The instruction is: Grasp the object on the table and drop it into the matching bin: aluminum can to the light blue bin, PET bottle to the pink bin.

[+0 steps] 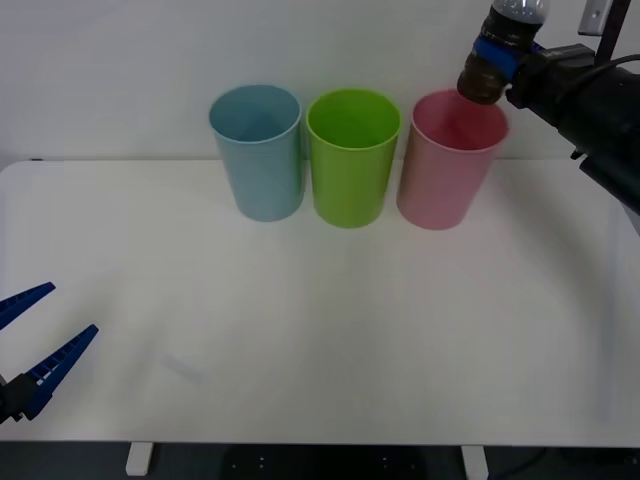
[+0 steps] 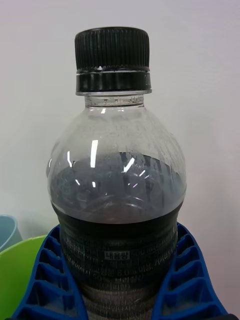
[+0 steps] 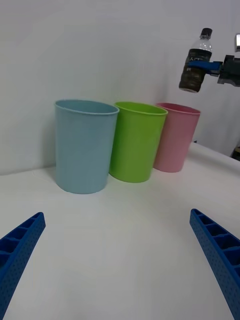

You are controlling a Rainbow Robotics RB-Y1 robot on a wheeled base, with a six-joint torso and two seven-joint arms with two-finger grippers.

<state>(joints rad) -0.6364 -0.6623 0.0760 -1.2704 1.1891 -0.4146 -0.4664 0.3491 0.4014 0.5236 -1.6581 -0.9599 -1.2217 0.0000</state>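
My right gripper clamps the PET bottle above the pink bin. My left gripper sits spread wide over the table.

Green bin stands upright in the middle of the row of three, its rim open to the camera and nothing visible inside. Plain white wall runs behind. Dark floor shows below the near edge.

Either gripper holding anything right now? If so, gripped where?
The right gripper holds the bottle by its labelled lower body, above the pink bin. The left gripper is open and holds nothing.
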